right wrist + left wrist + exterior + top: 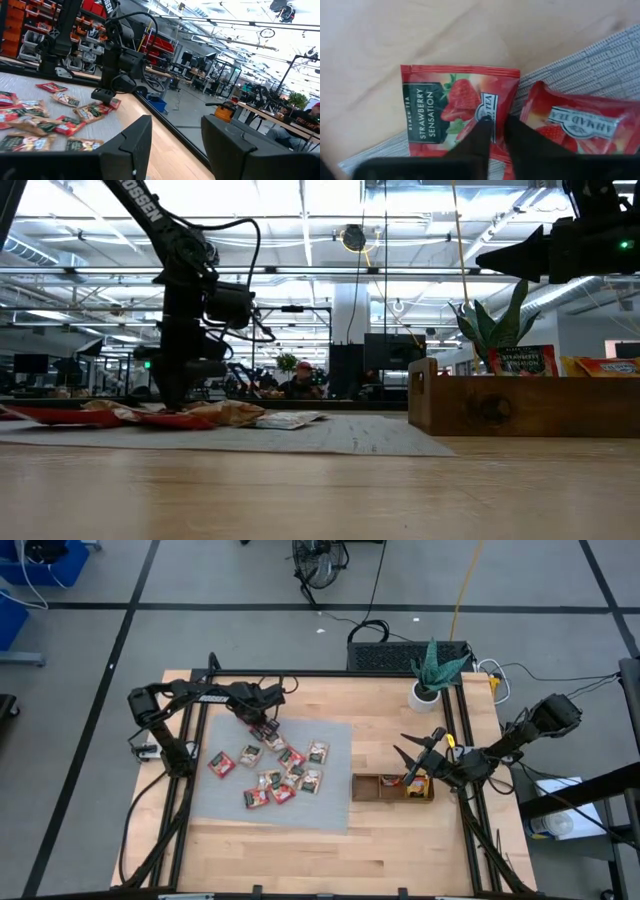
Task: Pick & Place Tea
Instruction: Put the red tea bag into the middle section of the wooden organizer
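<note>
The left tool [265, 727] is down at the far edge of the flat grey woven mat [330, 810], where the mat meets the bare light wooden surface [400, 840]. In the left wrist view its two dark fingers [477, 137] stand pressed nearly together, with only a thin slit between the tips, pinching the near edge of a small flat square red tea sachet printed with a strawberry and a dark green label [455, 107]. That sachet lies partly on the mat's far edge and partly on the wood. A second red sachet with white lettering [580, 125] lies just beside it on the mat, touching or overlapping its edge.

The rest of the red, white and green tea sachets [285, 775] lie scattered loosely over the middle of the mat, some overlapping. From the low view they show as a flat crumpled heap [180, 415] at the foot of the left arm.

The right tool [418, 748] hangs above the surface just behind the brown wooden three-compartment tray [365, 790], its fingers [127, 145] spread apart with nothing between them. The tray stands to the right of the mat, well apart from the scattered sachets. Red and yellow-orange sachets [415, 783] already stand upright in its middle and rightmost compartments. A white pot with a green spiky plant [432, 675] stands at the far edge of the surface.
</note>
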Controlling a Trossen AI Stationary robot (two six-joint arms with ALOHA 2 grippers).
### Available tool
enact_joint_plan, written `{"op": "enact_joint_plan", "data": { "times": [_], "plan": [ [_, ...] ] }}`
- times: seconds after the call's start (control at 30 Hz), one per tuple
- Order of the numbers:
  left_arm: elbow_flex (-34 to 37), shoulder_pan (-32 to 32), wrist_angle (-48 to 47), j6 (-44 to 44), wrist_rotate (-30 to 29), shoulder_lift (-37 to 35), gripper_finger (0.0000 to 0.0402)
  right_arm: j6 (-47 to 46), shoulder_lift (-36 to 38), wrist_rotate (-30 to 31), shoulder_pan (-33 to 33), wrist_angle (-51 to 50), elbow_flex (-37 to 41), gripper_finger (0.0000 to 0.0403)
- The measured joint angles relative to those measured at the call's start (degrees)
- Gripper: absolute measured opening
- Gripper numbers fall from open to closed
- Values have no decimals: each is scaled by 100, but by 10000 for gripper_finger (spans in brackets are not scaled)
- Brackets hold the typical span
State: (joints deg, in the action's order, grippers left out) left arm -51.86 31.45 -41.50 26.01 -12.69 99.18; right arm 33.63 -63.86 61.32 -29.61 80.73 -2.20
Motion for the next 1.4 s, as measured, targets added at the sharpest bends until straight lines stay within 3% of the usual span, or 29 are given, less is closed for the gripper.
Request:
{"op": "enact_joint_plan", "data": {
  "times": [0.07, 0.27, 0.5, 0.6, 0.77, 0.93, 1.13, 1.4],
  "plan": [
    [0, -1, 0, -12, -34, 0, 16, 0, 0, 0, 0, 2, 0, 155],
    [-21, -127, -98, -214, -185, -135, 16, -2, 0, 4, 0, 2, 0, 155],
    [-309, -867, -407, -578, -1137, -794, 10, -223, -1, -5, 9, 3, 0, 155],
    [-549, -1417, -491, -1089, -1811, -955, 10, -720, -2, -207, 246, 8, 0, 155],
    [-948, -2517, -79, -2839, -3259, -826, 10, -2445, 0, -1574, 1218, -730, -184, 155],
    [-1148, -3344, 1728, -4876, -4290, -431, 10, -3882, -120, -2808, 2257, -2634, -870, 155],
    [-1172, -3838, 3974, -7302, -4716, 239, 10, -4098, -793, -4147, 3050, -2613, -1589, 155],
    [-1165, -3861, 4914, -8116, -4816, 795, 10, -3984, -1829, -5227, 3516, -1978, -2248, 155]
  ]
}}
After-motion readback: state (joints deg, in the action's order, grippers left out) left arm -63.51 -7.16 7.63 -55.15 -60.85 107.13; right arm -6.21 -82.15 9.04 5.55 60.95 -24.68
